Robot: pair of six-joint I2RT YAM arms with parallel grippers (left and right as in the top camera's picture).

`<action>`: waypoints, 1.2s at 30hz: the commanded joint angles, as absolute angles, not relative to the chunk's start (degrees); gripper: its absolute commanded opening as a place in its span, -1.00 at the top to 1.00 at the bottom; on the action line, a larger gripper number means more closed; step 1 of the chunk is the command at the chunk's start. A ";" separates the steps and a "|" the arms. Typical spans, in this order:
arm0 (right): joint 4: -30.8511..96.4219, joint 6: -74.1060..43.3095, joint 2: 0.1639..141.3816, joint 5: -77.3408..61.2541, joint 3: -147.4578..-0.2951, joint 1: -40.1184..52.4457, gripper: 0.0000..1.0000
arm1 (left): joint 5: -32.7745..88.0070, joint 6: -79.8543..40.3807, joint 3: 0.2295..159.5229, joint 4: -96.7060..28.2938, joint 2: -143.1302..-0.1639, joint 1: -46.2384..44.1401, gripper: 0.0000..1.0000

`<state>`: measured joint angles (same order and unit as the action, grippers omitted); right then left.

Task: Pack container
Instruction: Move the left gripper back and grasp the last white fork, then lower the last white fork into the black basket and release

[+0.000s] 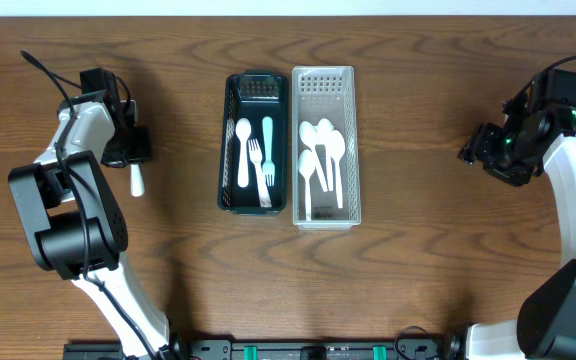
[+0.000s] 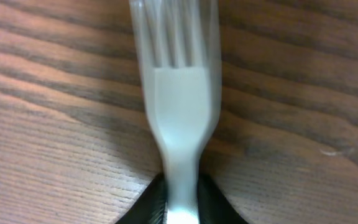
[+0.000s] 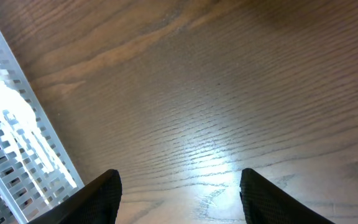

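My left claw (image 2: pixel 180 210) is clamped on the neck of a white plastic fork (image 2: pixel 179 93), 1 dark finger (image 2: pixel 149 206) pressing on each side of it. The fork's head runs straight out ahead of that claw over the wood-grain counter (image 2: pixel 303 74), the tines blurred at the far end, and I cannot tell whether they touch the wood. From above, the left claw (image 1: pixel 128 148) sits well off to the left of 2 long baskets, with the fork (image 1: pixel 137 182) poking out beyond it. The nearer basket to that claw is the dark green one (image 1: pixel 259 87), which holds a white spoon, a white fork and 1 teal piece lying lengthwise. Touching its far side is a clear slotted basket (image 1: pixel 323 80) holding several white spoons (image 1: pixel 323 150). My right claw (image 3: pixel 179 199) stands apart, its 2 fingers spread wide with only bare counter (image 3: pixel 229 93) between them and nothing in its grip. The clear basket (image 3: pixel 11 124) shows off to that claw's left edge of view, well apart from it. From overhead, the right claw (image 1: pixel 478 150) hangs far to the right of both baskets.
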<state>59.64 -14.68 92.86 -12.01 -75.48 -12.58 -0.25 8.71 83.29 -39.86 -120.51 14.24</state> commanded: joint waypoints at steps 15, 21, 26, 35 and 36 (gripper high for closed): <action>59.55 -15.38 92.90 -12.47 -75.22 -12.32 -0.28 | 5.15 8.91 84.71 -53.60 -100.95 8.64 0.88; 59.44 -15.38 92.90 -12.49 -75.22 -12.01 -0.28 | 7.09 5.28 84.66 -56.49 -90.08 -2.96 0.88; 59.40 -15.35 92.90 -12.47 -75.22 -11.97 -0.29 | 7.07 3.27 84.07 -55.31 -91.05 -13.13 0.88; 59.31 -14.37 92.84 -15.29 -75.22 -11.92 -0.25 | 7.05 0.54 82.61 -46.72 -102.00 -18.52 0.34; 58.87 -12.67 92.79 -17.63 -75.22 -11.92 -0.25 | 7.03 0.54 82.61 -45.78 -102.59 -18.48 0.17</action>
<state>59.27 -14.61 92.86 -12.91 -75.46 -12.51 7.31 1.98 83.00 -47.07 -100.62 -18.76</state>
